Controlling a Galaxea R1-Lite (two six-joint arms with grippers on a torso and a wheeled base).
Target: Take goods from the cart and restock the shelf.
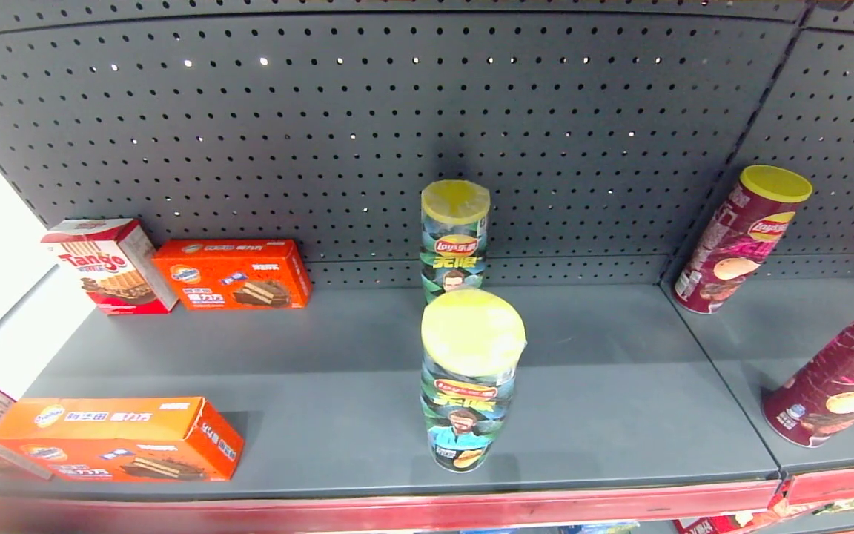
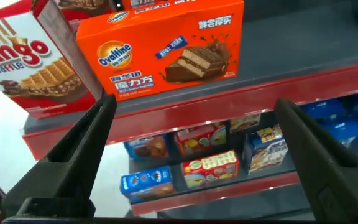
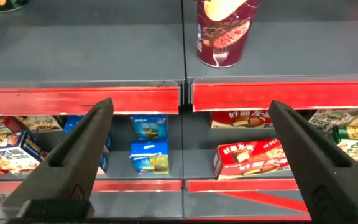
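Shelf: you faced a grey shelf with a red front lip and a perforated back panel.
Green cans: two yellow-lidded cans stood upright mid-shelf, the far green can by the back panel and the near green can in front of it, close to the lip.
Maroon cans: in the bay to the right stood the far maroon can and the near maroon can.
Boxes: at the far left, a wafer box sat beside the far orange box; the near orange box lay at the near left.
Left pincer: your left pincer hung released, fingers wide apart and holding nothing, just in front of the lip below the near orange box.
Right pincer: your right pincer was likewise released and held nothing, in front of the seam between the bays.
Lower shelves: small boxed goods stood beneath.
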